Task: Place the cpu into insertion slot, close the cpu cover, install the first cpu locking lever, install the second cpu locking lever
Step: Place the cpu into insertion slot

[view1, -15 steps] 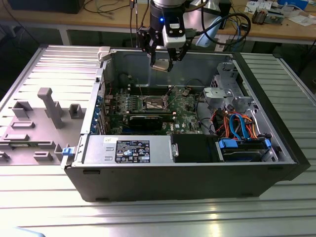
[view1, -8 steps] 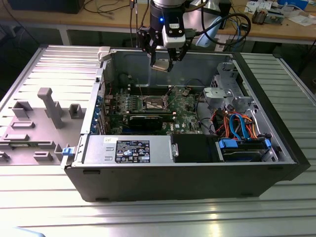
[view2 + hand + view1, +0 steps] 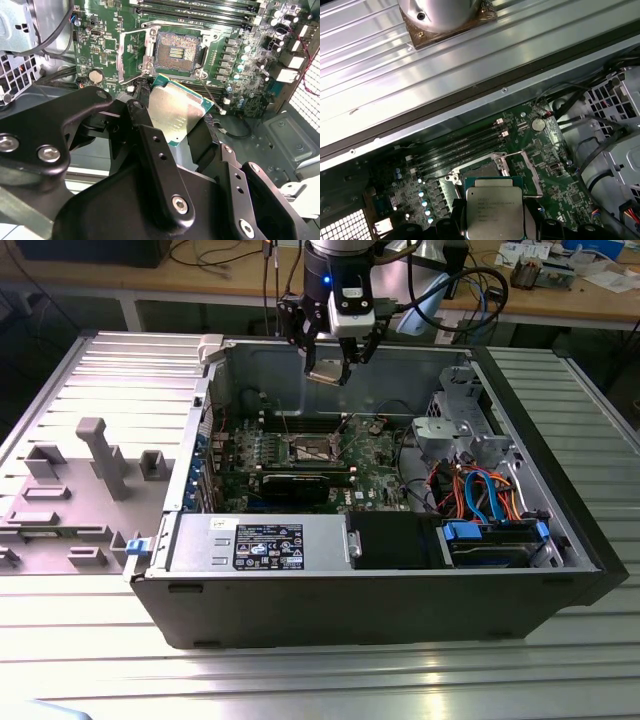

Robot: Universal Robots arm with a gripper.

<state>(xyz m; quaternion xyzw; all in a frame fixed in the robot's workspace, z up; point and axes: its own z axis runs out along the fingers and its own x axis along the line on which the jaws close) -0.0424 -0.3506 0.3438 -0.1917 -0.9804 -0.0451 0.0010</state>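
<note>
My gripper (image 3: 334, 362) hangs over the open computer case, shut on the cpu (image 3: 325, 372), a flat square chip with a silver metal top. In the second wrist view the black fingers (image 3: 142, 120) clamp the cpu (image 3: 176, 109) by two opposite edges, tilted, above the board. The insertion slot (image 3: 177, 51) lies bare below it with its gold-brown contact field showing, and the cpu cover (image 3: 131, 56) stands swung open beside it. A thin wire locking lever (image 3: 211, 98) sticks out loose by the socket. In the first wrist view the cpu (image 3: 492, 209) overlaps the slot (image 3: 481, 172).
Long memory slots (image 3: 460, 145) run beside the socket. A black graphics card (image 3: 300, 483), power supply (image 3: 260, 543), drive cage (image 3: 455, 430) and coloured cables (image 3: 480, 490) crowd the case. Grey fixture blocks (image 3: 100, 455) stand on the ribbed table at the exterior view's left.
</note>
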